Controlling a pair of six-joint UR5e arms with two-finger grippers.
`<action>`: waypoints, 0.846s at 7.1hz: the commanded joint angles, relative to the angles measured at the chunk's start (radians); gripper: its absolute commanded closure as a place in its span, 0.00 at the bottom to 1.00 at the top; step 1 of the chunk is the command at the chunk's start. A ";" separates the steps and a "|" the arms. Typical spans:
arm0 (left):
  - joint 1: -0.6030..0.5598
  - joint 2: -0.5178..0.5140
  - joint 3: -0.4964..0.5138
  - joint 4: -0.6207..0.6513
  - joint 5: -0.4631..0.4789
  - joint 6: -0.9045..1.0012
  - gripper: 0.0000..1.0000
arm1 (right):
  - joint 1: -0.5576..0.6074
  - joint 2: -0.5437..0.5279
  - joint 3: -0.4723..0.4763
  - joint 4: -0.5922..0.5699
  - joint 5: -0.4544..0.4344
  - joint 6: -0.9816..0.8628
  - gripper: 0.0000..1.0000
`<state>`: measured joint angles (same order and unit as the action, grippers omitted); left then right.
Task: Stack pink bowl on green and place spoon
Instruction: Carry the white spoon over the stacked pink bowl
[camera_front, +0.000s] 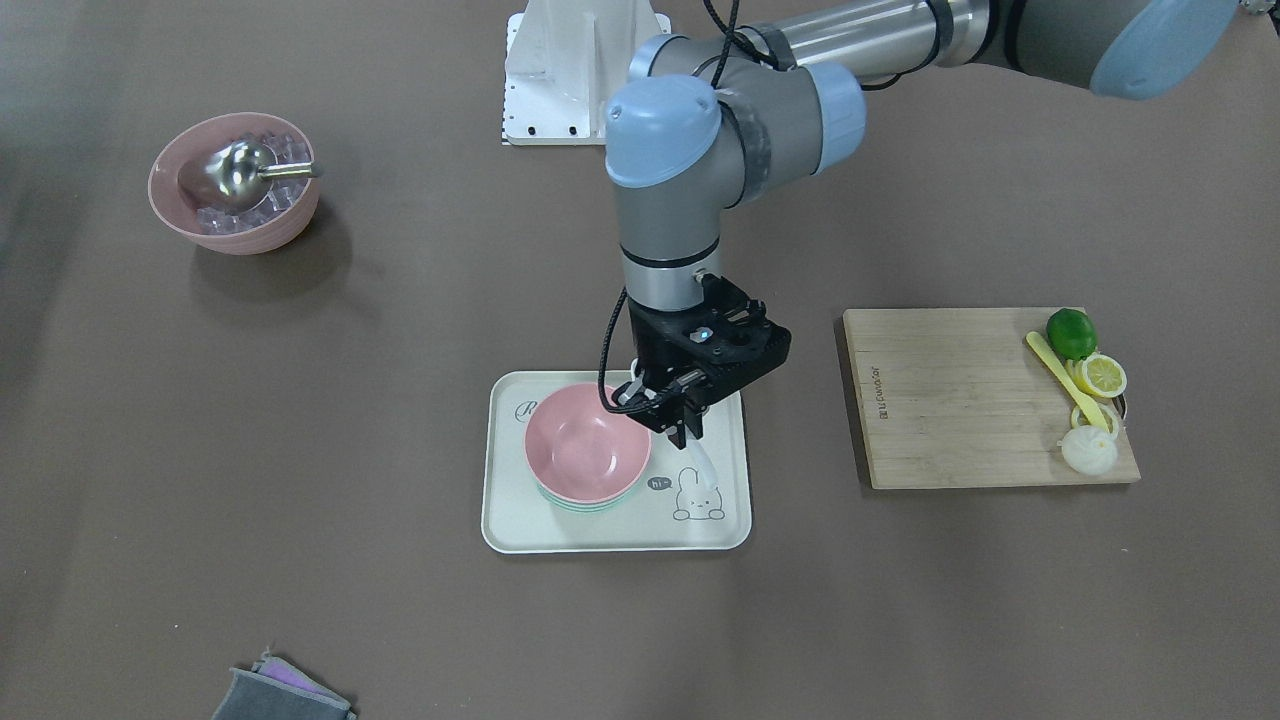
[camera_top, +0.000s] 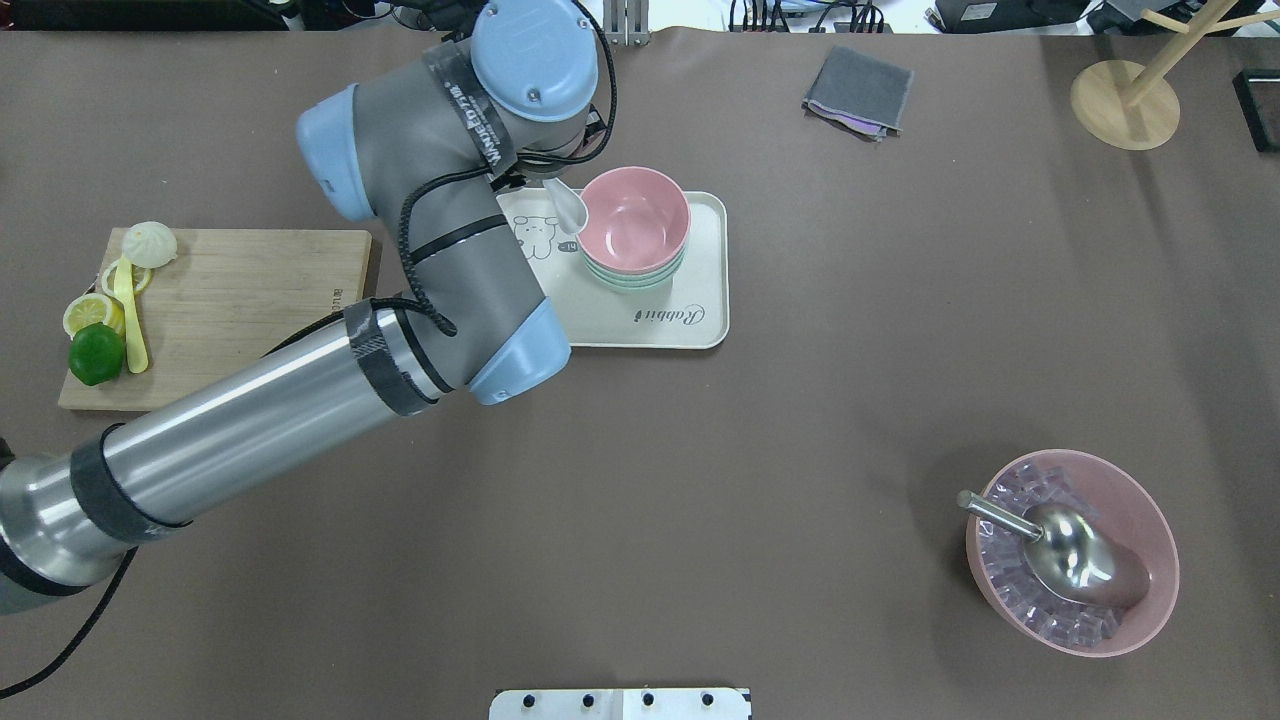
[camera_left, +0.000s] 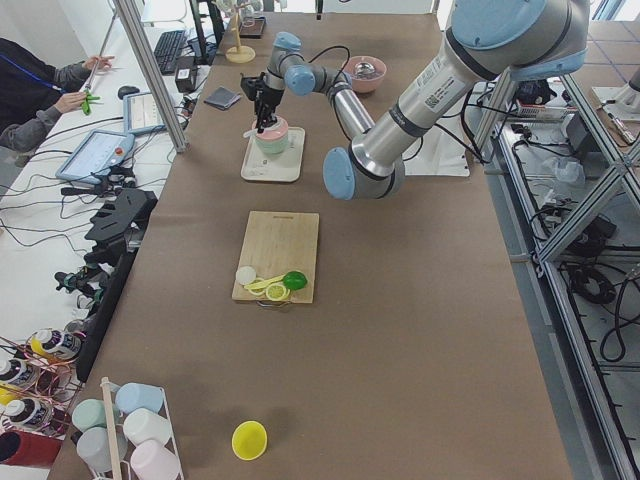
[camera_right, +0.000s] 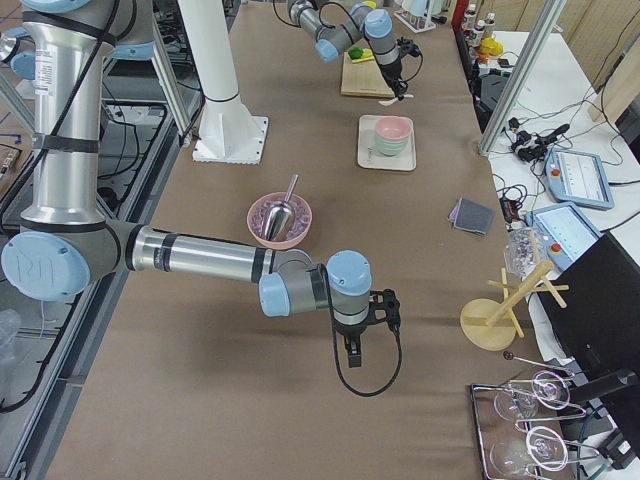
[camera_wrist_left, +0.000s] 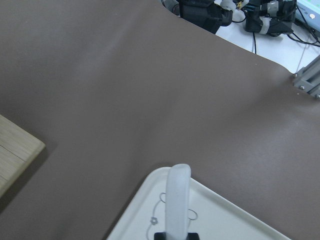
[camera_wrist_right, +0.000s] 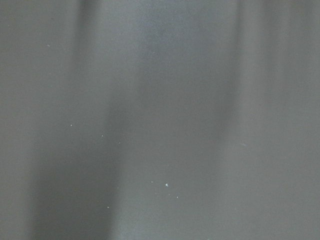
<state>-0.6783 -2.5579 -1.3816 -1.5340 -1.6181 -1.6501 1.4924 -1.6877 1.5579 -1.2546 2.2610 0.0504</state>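
Note:
A pink bowl (camera_front: 587, 445) sits nested on a green bowl (camera_front: 580, 506) on a cream tray (camera_front: 520, 520); the overhead view shows the pink bowl (camera_top: 633, 218), the green rim (camera_top: 625, 283) and the tray (camera_top: 690, 320). My left gripper (camera_front: 685, 430) is shut on a white spoon (camera_front: 703, 465) and holds it over the tray beside the bowls. The spoon's scoop (camera_top: 568, 205) points at the pink bowl's rim. In the left wrist view the spoon (camera_wrist_left: 177, 200) sticks out over the tray corner. My right gripper (camera_right: 354, 345) shows only in the exterior right view, so I cannot tell its state.
A wooden cutting board (camera_front: 950, 400) holds a lime (camera_front: 1071, 333), lemon slices (camera_front: 1100, 376), a yellow utensil (camera_front: 1065, 378) and a white onion (camera_front: 1088, 451). A large pink bowl (camera_front: 235, 185) holds ice cubes and a metal scoop. A grey cloth (camera_top: 858, 92) and a wooden stand (camera_top: 1125, 105) lie far off.

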 joint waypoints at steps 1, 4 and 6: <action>0.040 -0.041 0.073 -0.049 0.041 -0.013 1.00 | -0.001 -0.004 -0.001 0.001 0.002 0.002 0.00; 0.075 -0.067 0.134 -0.092 0.096 -0.016 1.00 | -0.001 -0.003 -0.001 0.001 0.000 0.002 0.00; 0.077 -0.067 0.138 -0.106 0.099 -0.014 0.77 | -0.001 -0.003 -0.001 0.001 -0.001 0.002 0.00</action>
<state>-0.6034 -2.6239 -1.2476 -1.6288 -1.5238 -1.6654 1.4910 -1.6907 1.5570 -1.2532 2.2609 0.0522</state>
